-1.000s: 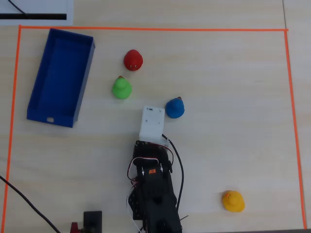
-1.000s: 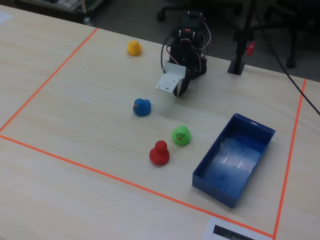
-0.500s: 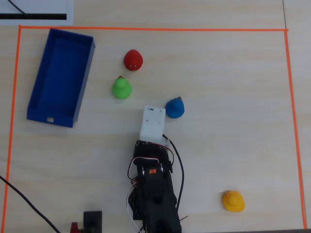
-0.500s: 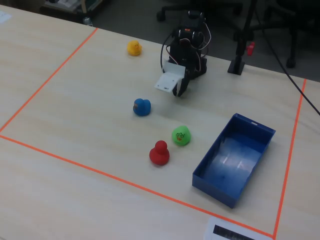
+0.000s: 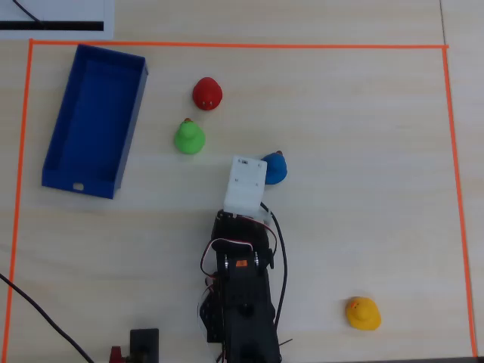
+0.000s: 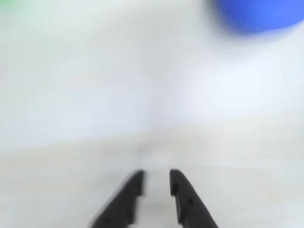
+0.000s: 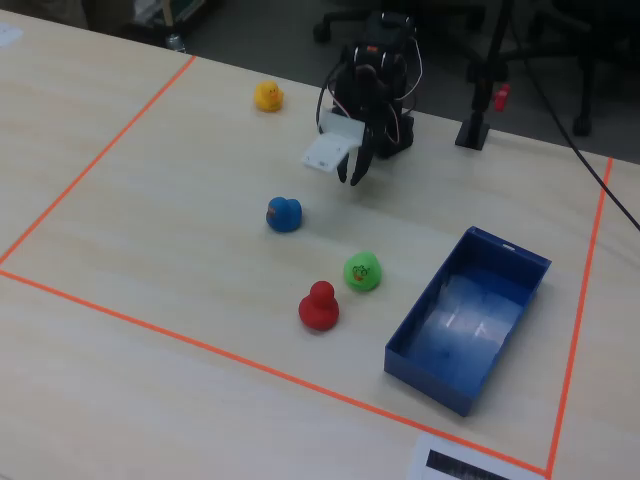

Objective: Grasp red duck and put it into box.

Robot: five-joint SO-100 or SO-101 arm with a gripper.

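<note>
The overhead view looks straight down on the desk (image 5: 363, 151), arm base at the bottom edge. The fixed view faces the arm (image 7: 375, 90) from the opposite side (higher, angled down). Both share the taped area. The wrist view sits low behind the jaws, blurred.

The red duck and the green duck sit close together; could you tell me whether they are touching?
Apart. In the overhead view, bare table shows between the red duck and the green duck; the fixed view shows a narrow gap too.

Red duck (image 7: 319, 306) glossy plastic; box (image 7: 438, 375) shiny blue plastic; table (image 7: 150, 200) pale matt wood-grain.
</note>
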